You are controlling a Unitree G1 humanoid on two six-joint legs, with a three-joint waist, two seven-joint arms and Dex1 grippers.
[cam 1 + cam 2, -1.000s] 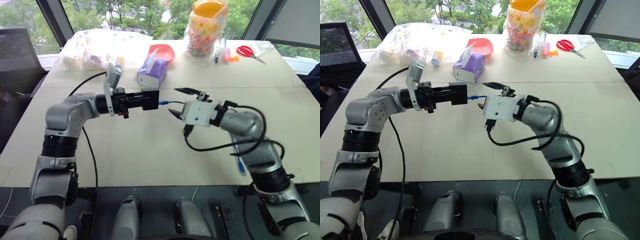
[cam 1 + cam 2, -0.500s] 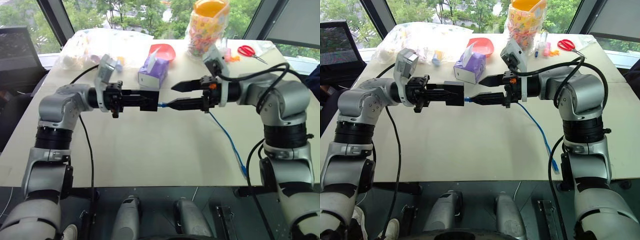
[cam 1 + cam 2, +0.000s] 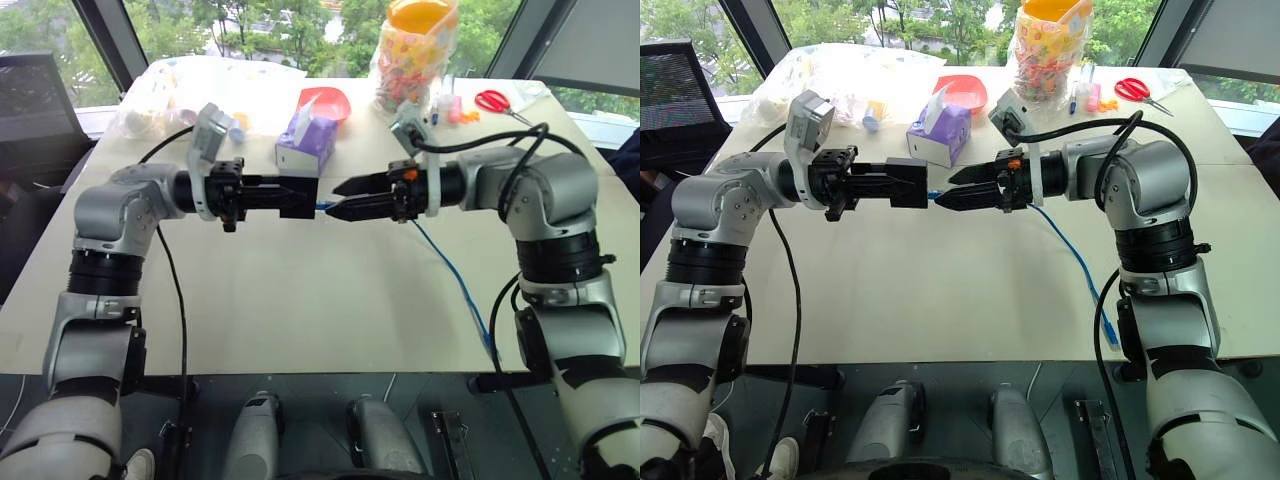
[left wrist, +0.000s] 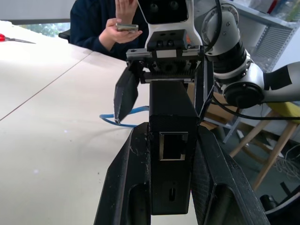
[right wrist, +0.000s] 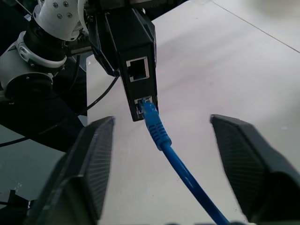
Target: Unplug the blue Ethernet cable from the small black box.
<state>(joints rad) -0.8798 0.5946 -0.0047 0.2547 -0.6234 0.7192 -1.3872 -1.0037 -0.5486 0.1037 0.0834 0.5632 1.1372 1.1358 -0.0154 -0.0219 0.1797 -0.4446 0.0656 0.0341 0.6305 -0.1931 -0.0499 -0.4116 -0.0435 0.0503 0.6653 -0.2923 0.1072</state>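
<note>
The left gripper is clenching the small black box above the table. The right gripper is facing it with fingers parted around the blue Ethernet cable, not gripping it; the plug is sitting in the box's port. Beyond the grippers, a purple tissue box, red bowl, candy bag and scissors are lying clear. No writing is readable.

Blue Ethernet cable, small black box, purple tissue box.
</note>
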